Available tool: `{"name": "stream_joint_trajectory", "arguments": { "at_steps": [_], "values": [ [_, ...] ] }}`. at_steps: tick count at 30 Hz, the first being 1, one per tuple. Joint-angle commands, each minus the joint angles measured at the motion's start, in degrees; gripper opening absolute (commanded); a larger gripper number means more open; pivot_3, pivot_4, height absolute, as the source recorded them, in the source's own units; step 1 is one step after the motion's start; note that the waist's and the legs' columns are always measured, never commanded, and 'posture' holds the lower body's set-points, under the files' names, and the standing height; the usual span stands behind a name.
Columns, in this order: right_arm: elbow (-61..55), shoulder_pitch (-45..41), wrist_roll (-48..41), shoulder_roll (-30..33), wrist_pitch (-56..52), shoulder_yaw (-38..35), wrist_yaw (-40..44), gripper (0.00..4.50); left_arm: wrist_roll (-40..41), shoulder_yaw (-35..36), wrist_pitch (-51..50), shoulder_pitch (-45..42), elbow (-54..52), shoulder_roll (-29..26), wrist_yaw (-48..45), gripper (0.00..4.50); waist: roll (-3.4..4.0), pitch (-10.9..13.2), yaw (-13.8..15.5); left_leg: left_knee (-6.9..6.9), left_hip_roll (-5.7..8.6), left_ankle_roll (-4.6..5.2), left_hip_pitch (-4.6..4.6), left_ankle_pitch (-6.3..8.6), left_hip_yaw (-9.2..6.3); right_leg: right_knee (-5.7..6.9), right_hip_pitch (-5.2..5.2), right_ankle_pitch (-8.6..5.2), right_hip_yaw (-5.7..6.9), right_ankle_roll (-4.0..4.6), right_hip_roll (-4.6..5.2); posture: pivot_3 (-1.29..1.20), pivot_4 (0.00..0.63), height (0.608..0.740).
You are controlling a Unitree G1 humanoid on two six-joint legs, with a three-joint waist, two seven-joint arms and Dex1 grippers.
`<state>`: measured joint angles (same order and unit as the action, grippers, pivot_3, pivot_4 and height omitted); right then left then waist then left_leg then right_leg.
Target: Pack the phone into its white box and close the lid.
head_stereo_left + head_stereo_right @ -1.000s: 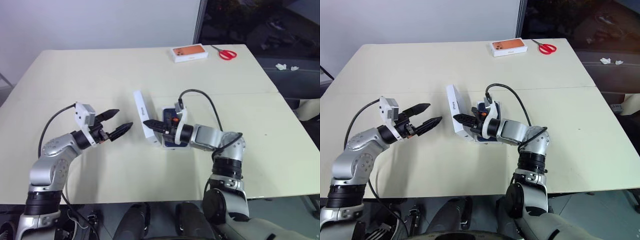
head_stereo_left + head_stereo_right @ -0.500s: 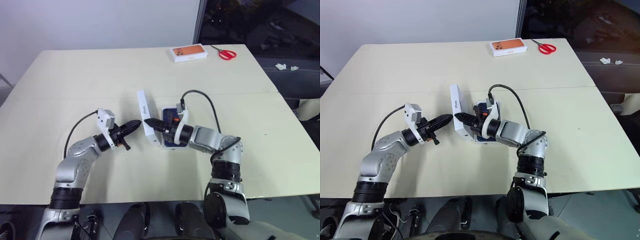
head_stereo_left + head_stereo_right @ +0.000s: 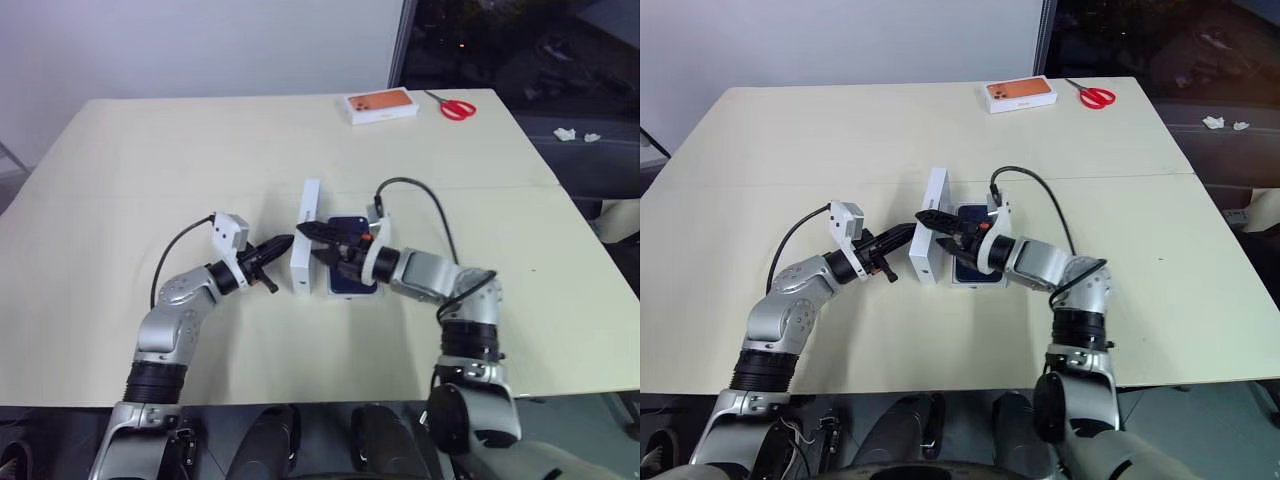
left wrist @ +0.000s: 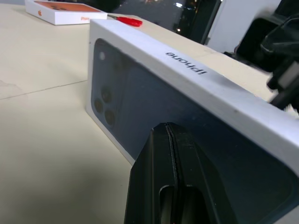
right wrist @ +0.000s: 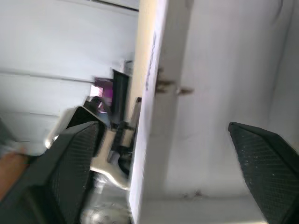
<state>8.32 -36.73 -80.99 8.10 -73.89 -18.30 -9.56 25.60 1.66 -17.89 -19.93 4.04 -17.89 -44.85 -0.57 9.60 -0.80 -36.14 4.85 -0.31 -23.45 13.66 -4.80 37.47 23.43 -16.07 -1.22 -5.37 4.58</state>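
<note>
Now your dark navy phone (image 3: 350, 262) lies in the shallow white cardboard box (image 3: 352, 290); the white printed lid (image 3: 305, 238) stands on edge beside it, unclosed. Left end effector (image 3: 277, 246) pinched shut against it, right end effector (image 3: 322, 243) wide open.

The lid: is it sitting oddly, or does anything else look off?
Yes: the lid stands on edge beside the white box, not over it, with the shut left gripper against its printed face. The phone lies inside.
</note>
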Motion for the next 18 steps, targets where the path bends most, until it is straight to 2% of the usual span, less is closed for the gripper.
{"name": "stream_joint_trajectory", "arguments": {
  "at_steps": [1, 3, 5, 8, 13, 17, 18],
  "values": [
    [-5.10, -0.87, 3.54, 7.25, 0.09, 2.19, 10.53, 4.47, 0.31, 0.20, 0.74, -0.78, -1.38, 0.33, -0.08, 0.00, 0.00, 0.00, -0.02, 0.01, 0.00, 0.01, 0.00, 0.00, 0.00, -0.01, 0.00, 0.00, 0.00, 0.00, 0.00, 0.00, 0.150, 0.740],
    [-6.77, -0.41, 5.39, 12.46, -0.70, 3.56, 16.35, 4.47, 0.21, 0.01, 0.92, -0.85, -1.09, 0.64, -0.19, 0.00, -0.01, 0.01, -0.07, 0.03, -0.03, 0.03, -0.01, 0.02, 0.00, -0.07, -0.01, -0.01, 0.01, -0.01, -0.02, 0.00, 0.150, 0.740],
    [-9.11, 0.27, 12.27, 19.26, 2.34, 7.90, 23.69, 4.47, -0.20, -0.56, 1.33, -1.34, -0.40, 1.27, -0.28, 0.00, -0.02, 0.02, -0.07, 0.03, -0.05, 0.03, -0.01, 0.02, 0.00, -0.09, -0.02, -0.01, 0.02, -0.01, -0.02, 0.00, 0.150, 0.740],
    [-9.92, 1.50, 29.51, 29.47, 15.80, 17.91, 34.85, 4.47, -0.49, -1.72, 1.37, -3.30, 1.00, 2.86, -0.50, 0.00, -0.05, 0.03, 0.02, -0.04, -0.04, 0.03, -0.02, 0.02, 0.02, -0.12, -0.08, -0.01, 0.13, -0.03, -0.02, 0.00, 0.150, 0.740],
    [-4.25, -0.26, 47.23, 33.13, 34.08, 23.64, 42.65, 4.47, -2.22, -5.55, 1.02, -5.12, 1.77, 4.14, -2.29, 0.00, -0.12, 0.07, -0.11, -0.04, -0.06, 0.02, -0.01, 0.02, 0.04, -0.13, -0.08, -0.01, 0.14, -0.07, -0.04, 0.00, 0.150, 0.740],
    [-3.78, 1.22, 54.24, 32.91, 38.30, 27.04, 46.62, 4.47, -1.19, -3.89, -0.21, -4.90, 1.03, 2.71, -2.32, 0.00, -0.17, 0.10, -0.11, -0.01, -0.08, 0.01, -0.01, 0.01, 0.03, -0.14, -0.05, -0.01, 0.11, -0.07, -0.04, 0.00, 0.150, 0.740],
    [-4.19, 1.69, 55.21, 32.52, 38.88, 27.28, 47.29, 4.24, -0.77, -2.92, -0.60, -4.82, 0.86, 2.01, -2.22, 0.00, -0.17, 0.10, -0.12, -0.01, -0.10, 0.01, -0.01, 0.01, 0.02, -0.14, -0.05, 0.00, 0.11, -0.07, -0.04, 0.00, 0.150, 0.740]
  ]
}}
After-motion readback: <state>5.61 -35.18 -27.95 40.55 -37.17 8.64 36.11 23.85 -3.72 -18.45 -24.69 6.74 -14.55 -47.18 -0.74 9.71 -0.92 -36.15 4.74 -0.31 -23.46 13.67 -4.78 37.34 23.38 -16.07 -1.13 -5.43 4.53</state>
